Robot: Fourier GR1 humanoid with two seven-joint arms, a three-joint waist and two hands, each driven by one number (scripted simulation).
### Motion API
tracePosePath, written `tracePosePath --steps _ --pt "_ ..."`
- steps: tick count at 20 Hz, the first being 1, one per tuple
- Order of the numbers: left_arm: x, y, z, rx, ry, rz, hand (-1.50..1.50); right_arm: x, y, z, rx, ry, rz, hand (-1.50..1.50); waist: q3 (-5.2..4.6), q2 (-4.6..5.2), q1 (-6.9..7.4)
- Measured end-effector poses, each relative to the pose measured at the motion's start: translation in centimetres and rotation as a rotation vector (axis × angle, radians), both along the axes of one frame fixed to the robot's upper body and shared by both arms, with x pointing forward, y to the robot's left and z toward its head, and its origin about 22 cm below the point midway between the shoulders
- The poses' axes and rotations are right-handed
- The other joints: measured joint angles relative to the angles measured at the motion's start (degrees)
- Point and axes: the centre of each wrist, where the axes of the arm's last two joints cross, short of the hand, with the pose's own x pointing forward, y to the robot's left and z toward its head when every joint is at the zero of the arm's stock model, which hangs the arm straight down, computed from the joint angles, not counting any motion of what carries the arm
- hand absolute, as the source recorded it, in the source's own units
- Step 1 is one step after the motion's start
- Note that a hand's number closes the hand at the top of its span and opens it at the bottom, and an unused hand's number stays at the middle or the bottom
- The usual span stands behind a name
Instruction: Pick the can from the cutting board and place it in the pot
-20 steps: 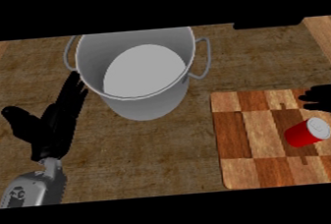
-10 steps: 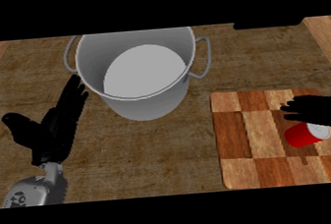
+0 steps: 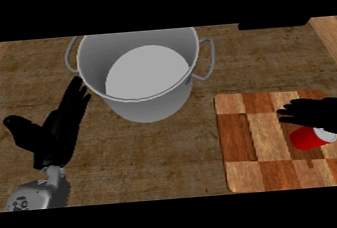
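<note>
A red can [image 3: 312,138] lies on its side on the checkered wooden cutting board [image 3: 257,144], toward the board's right part, with its pale end facing right. The right hand [image 3: 327,114] comes in from the right edge and sits over the can's upper side, its black fingers [image 3: 291,112] reaching left across the board and held out straight above the can; from here I cannot tell whether they actually clasp it. The steel pot [image 3: 144,70] stands on the brown desk [image 3: 167,151] up and to the left of the board, well apart from the can, its handles out to each side. The left hand [image 3: 54,132] rests left of the pot, fingers straight and together, pointing toward the pot's wall.
</note>
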Motion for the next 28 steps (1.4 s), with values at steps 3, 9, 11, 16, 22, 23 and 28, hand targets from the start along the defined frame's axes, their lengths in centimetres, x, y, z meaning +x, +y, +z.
tracePosePath --steps 3,9,11,16,22,23,28 --pt "-0.3 0.5 0.1 0.0 0.0 0.002 0.0 0.4 0.1 -1.0 -0.016 -0.002 0.001 -1.5 -0.01 0.0 0.04" --pt "-0.3 0.0 0.5 -0.001 -0.004 -0.002 0.0 0.3 1.1 -2.1 0.056 0.021 0.055 1.5 0.0 -0.07 -0.04" --pt "-0.3 0.3 0.0 -0.001 0.0 -0.005 0.0 0.4 1.5 -2.1 0.077 0.009 0.071 1.5 -0.03 -0.06 -0.07" --pt "-0.7 0.0 0.3 0.007 0.003 -0.002 0.0 -0.3 0.7 -2.0 0.105 -0.016 0.086 1.5 -0.01 -0.07 -0.17" --pt "-0.5 0.7 0.1 0.003 0.012 0.022 0.0 0.2 3.2 -4.1 0.169 -0.033 -0.208 1.5 -0.48 -0.59 -1.36" --pt "-0.6 0.9 0.1 0.003 0.014 0.031 0.0 0.2 3.3 -4.5 0.185 -0.042 -0.298 1.5 -0.65 -0.82 -2.02" --pt "-0.9 1.6 -0.2 0.01 0.026 0.071 0.0 -0.2 4.5 -6.4 0.24 -0.108 -0.701 1.5 -1.32 -2.06 -4.96"
